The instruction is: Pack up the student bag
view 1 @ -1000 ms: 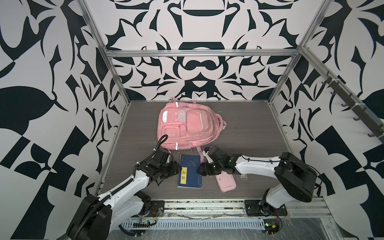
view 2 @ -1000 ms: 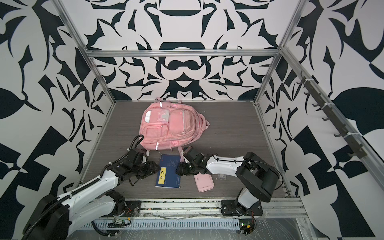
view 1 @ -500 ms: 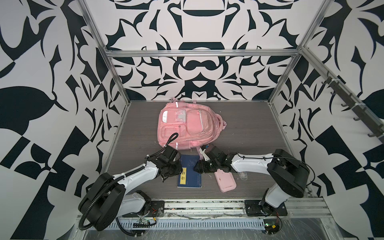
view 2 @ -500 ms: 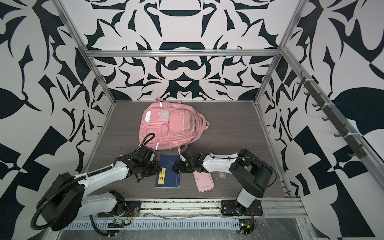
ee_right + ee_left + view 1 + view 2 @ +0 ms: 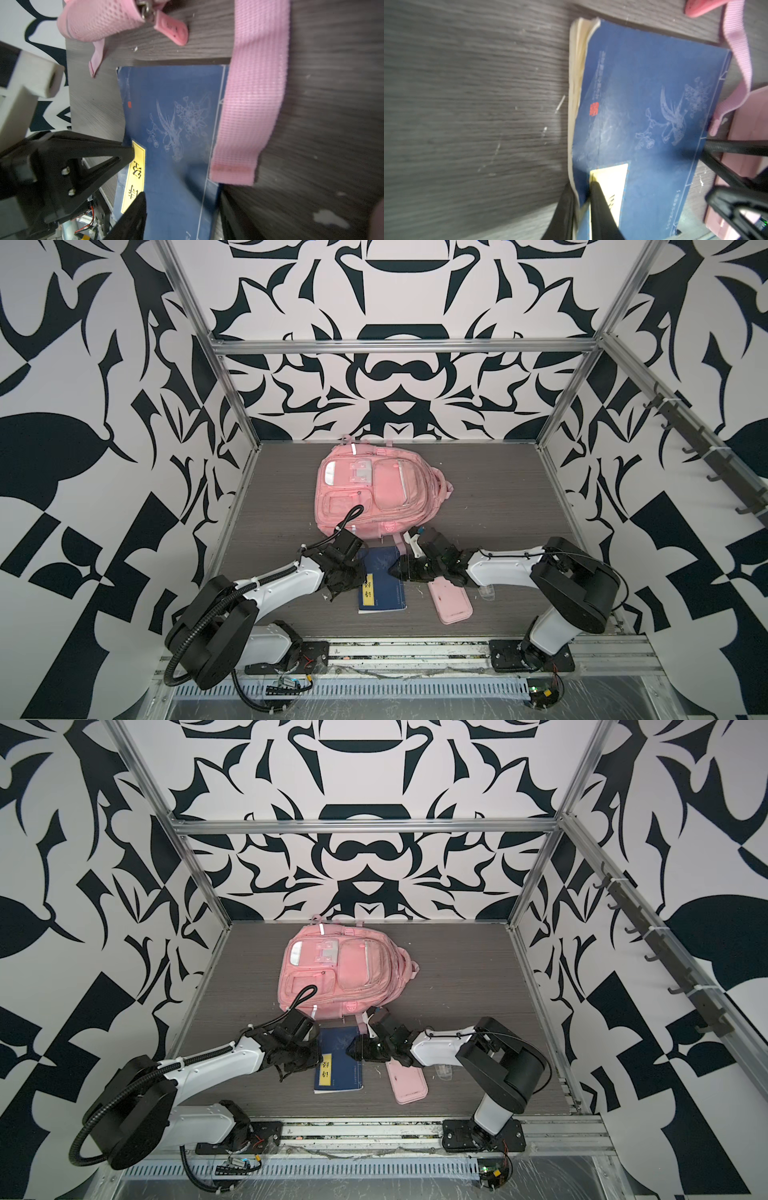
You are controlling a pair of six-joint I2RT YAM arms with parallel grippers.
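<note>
nearest, a flat pink oblong pencil case point(image 5: 452, 601) lies beside a navy blue paperback book point(image 5: 382, 587) with a yellow label. the left gripper point(image 5: 581, 185) pinches the book's page edge. the right gripper point(image 5: 397, 571) has its jaws apart at the spine. beyond them, the large pink fabric student bag point(image 5: 374, 493) lies flat in the middle of the dark wood-grain table point(image 5: 498, 506).

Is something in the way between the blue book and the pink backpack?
Yes: a pink strap of the student bag lies over the blue book, on its spine edge. Nothing else visible sits between them.

Student bag point(image 5: 374, 493): pink, lying flat, front pockets up, centre-rear.
</note>
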